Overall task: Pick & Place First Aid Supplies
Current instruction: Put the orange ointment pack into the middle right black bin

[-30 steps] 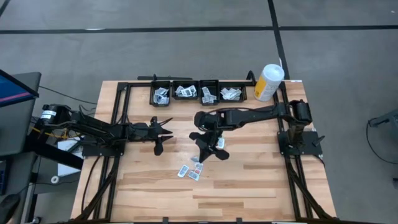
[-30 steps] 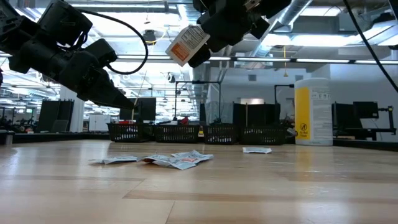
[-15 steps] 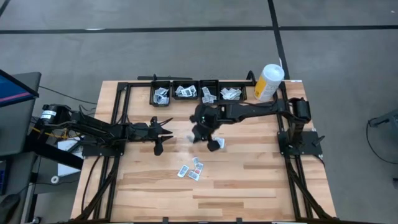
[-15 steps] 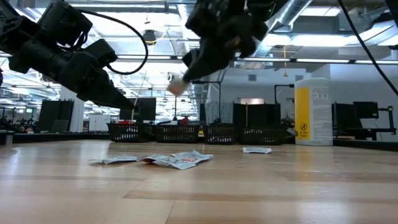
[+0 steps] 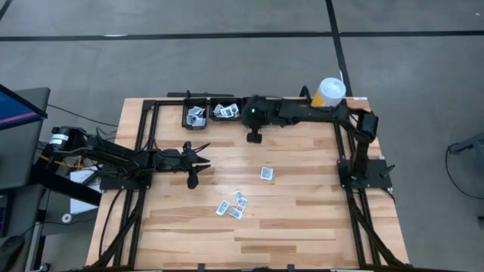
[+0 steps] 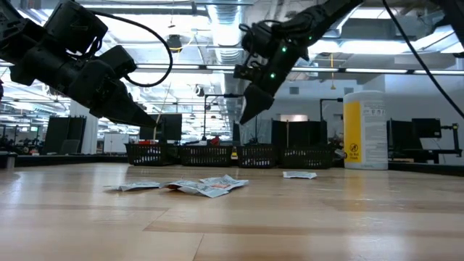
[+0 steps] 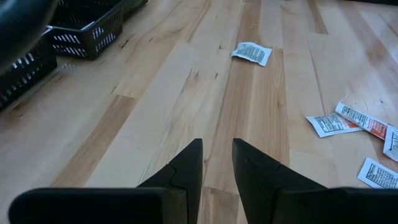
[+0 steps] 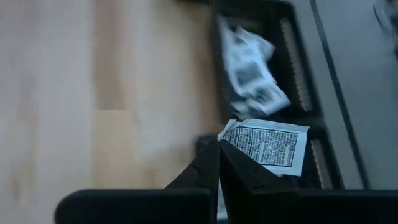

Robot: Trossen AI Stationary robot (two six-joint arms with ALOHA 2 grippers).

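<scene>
Right end effector (image 8: 219,163): clenched on a white packet (image 8: 268,145) w/ dark print, pinched at one edge so it sticks out sideways from the tips. Only the right wrist view shows this grip.
Right arm, high view: stretched along the far edge of the surface (image 5: 302,227), end effector (image 5: 255,136) at the row of black bins (image 5: 240,112); held packet can't be made out from above.
Right arm, low view: end effector (image 6: 246,112) hangs high above the surface, pointing down; the packet isn't discernible here either.
Bin under right end effector: right wrist view shows a bin (image 8: 261,74) w/ several white packets already in it, blurred.
Left end effector (image 7: 216,163): fingers apart w/ a narrow gap, nothing between them (left wrist view).
Left arm: waits by the left edge, mid-depth (image 5: 198,162); low view shows it raised off the surface (image 6: 141,116).
Single packet (image 5: 266,173): lies flat alone near the middle of the surface; left wrist view also has it (image 7: 251,53).
Packet cluster (image 5: 233,205): a few lying close together toward the near edge; low view shows them crumpled and overlapping (image 6: 203,186); left wrist view shows one w/ an orange-red end (image 7: 364,120).
Canister (image 5: 328,98): white and yellow, upright at the far right corner; low view gives its yellow label (image 6: 362,129).
</scene>
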